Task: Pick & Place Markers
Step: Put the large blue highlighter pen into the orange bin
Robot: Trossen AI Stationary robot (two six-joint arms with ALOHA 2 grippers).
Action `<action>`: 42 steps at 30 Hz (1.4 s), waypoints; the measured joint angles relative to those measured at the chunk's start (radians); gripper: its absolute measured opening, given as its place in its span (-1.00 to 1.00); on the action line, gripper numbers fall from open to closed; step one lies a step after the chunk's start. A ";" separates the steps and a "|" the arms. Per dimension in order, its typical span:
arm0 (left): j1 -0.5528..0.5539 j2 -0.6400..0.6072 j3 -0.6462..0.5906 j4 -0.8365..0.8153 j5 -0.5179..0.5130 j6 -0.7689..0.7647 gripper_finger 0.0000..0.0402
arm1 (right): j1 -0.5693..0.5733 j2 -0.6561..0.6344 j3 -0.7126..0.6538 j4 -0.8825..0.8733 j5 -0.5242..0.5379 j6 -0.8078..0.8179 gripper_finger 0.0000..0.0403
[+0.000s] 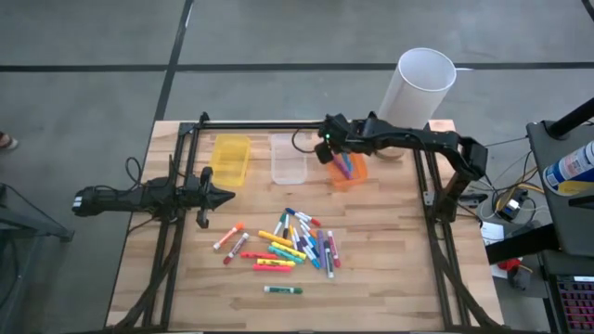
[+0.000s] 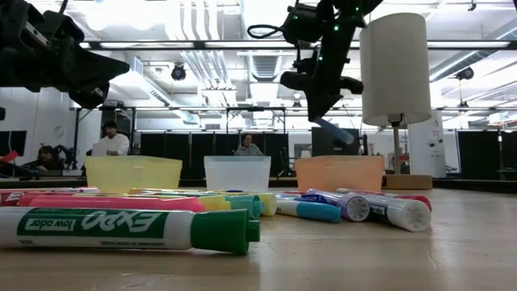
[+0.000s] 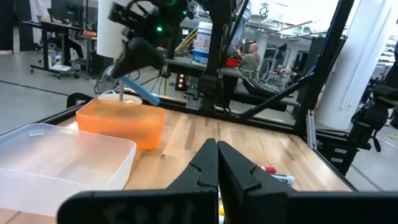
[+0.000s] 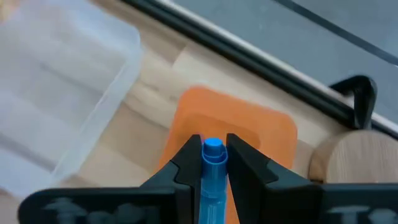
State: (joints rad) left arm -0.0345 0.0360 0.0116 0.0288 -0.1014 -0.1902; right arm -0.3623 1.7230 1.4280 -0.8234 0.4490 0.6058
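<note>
The right hand [image 4: 213,163] hangs above the orange bin [image 1: 349,172], its two fingers pinching a blue marker [image 4: 211,180] around the barrel, cap end poking out toward the bin below. The marker looks light, stiff and smooth, so a mid-barrel pinch seems safest against slipping. The other markers [image 1: 290,246] lie scattered on the counter [image 1: 390,269], well in front of this hand. The left hand [image 1: 221,196] waits apart, fingers pressed together.

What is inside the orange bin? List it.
Inside the orange bin lie a few markers, blue and pink. The right end effector, holding a blue marker, covers the rest.
</note>
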 joint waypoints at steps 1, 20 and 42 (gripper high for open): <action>0.000 0.000 0.000 0.000 0.000 0.000 -1.00 | -0.010 0.004 -0.003 0.011 0.000 -0.005 -0.73; 0.000 0.000 0.000 0.000 0.000 0.000 -1.00 | -0.046 0.156 -0.058 0.037 -0.005 -0.001 -0.73; 0.000 0.000 0.000 0.000 0.000 0.000 -1.00 | -0.061 0.177 -0.062 0.056 -0.004 0.012 -0.48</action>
State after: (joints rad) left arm -0.0345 0.0364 0.0116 0.0288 -0.1013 -0.1903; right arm -0.4236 1.9003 1.3663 -0.7676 0.4446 0.6176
